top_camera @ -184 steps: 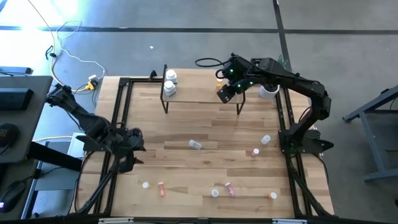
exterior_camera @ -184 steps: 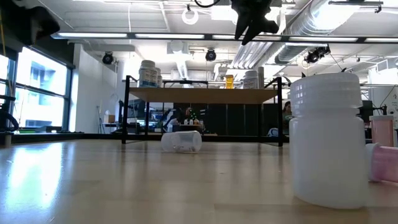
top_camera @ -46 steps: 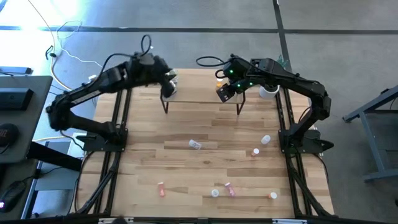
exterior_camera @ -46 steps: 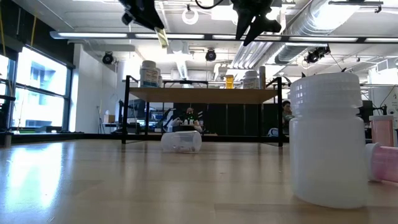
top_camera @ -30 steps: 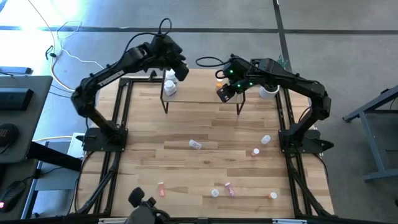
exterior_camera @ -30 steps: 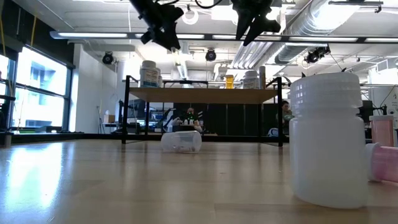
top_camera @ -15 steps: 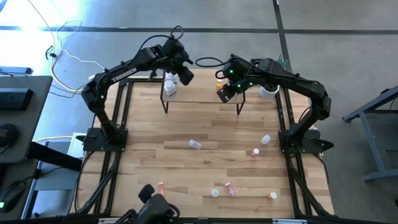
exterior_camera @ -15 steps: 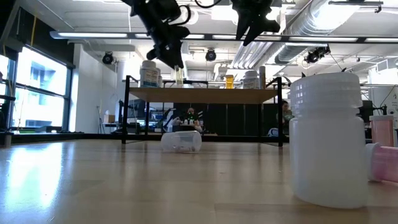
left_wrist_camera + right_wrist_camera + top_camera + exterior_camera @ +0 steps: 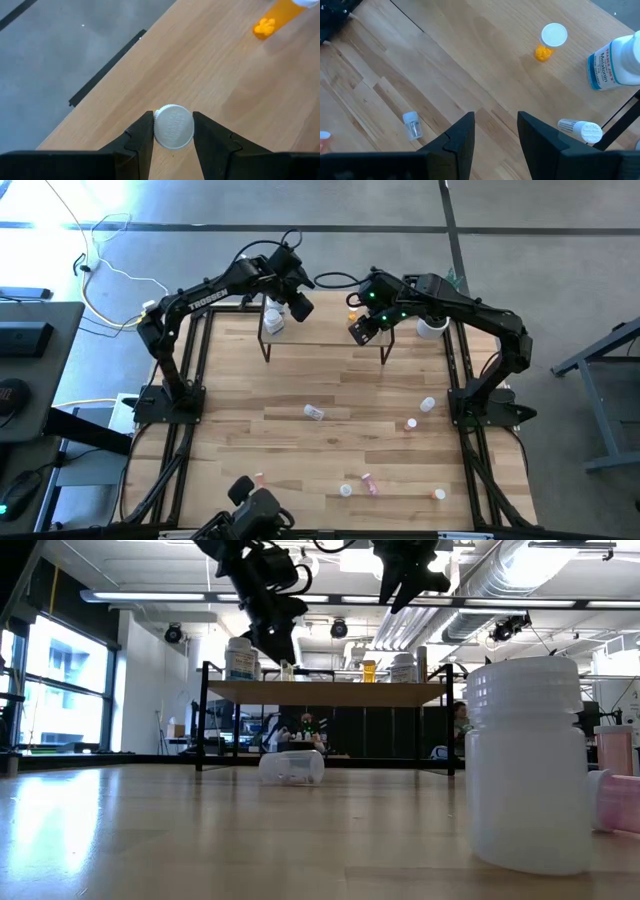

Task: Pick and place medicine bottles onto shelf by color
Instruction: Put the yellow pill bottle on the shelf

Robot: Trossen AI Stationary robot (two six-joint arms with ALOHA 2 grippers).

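The light-wood shelf [image 9: 325,330] stands at the table's far side. Two white medicine bottles [image 9: 272,315] stand at its left end and an orange one [image 9: 353,308] toward its right. My left gripper [image 9: 298,305] hovers over the shelf, right of the white bottles, shut on a small white-capped bottle [image 9: 173,126]. My right gripper [image 9: 358,330] hangs open over the shelf's right part with nothing between its fingers [image 9: 495,130]. Several small bottles lie on the table, among them a clear one [image 9: 314,412]. My left gripper pinches the small bottle between its two fingers, which sit on opposite sides just under the white cap [image 9: 173,126]. The fingers slant steeply down from the table's left. The bottle stands upright, cap up, low over the shelf top [image 9: 286,668]; whether its base touches, I cannot tell.
A white pot [image 9: 432,327] stands right of the shelf. Small bottles are scattered over the near half of the table [image 9: 345,490], [image 9: 428,405]. A large white bottle [image 9: 525,765] is close to the low camera. A dark object [image 9: 255,510] sits at the table's near edge.
My left gripper has risen a little and gone from the table's left over to the shelf, tipping further down, with the small bottle now in its fingers. The dark object at the near edge has come into view.
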